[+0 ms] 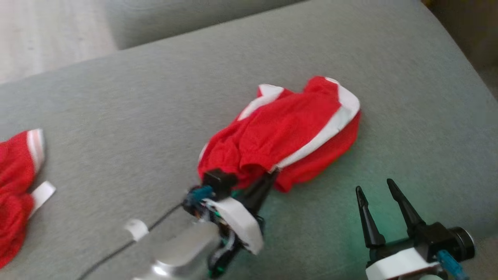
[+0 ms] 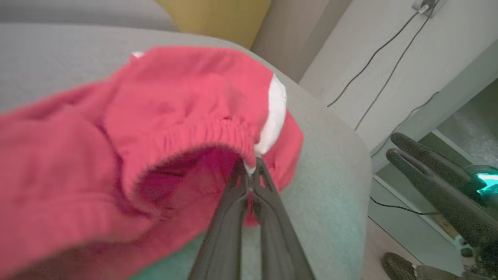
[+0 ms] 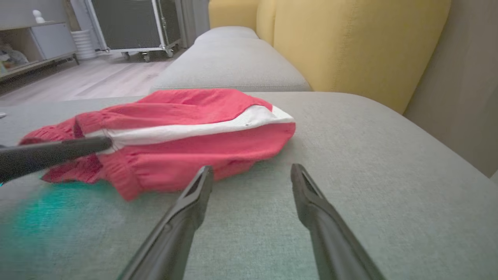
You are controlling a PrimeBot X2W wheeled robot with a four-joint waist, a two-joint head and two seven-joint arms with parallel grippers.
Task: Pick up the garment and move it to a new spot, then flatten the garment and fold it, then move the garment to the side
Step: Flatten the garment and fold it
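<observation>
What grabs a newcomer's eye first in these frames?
The red garment with white stripes lies bunched on the grey sofa, and the left gripper is pinched shut on its elastic waistband. The right gripper hangs open and empty to the garment's right. A second red cloth lies at the head view's left edge.

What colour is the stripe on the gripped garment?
White; the stripe on the garment shows best in the right wrist view.

On one grey sofa [image 1: 116,116] there are two red-and-white garments, the middle garment [image 1: 284,132] and the edge garment [image 1: 15,182], and two hands, left hand [image 1: 271,177] and right hand [image 1: 374,185].
</observation>
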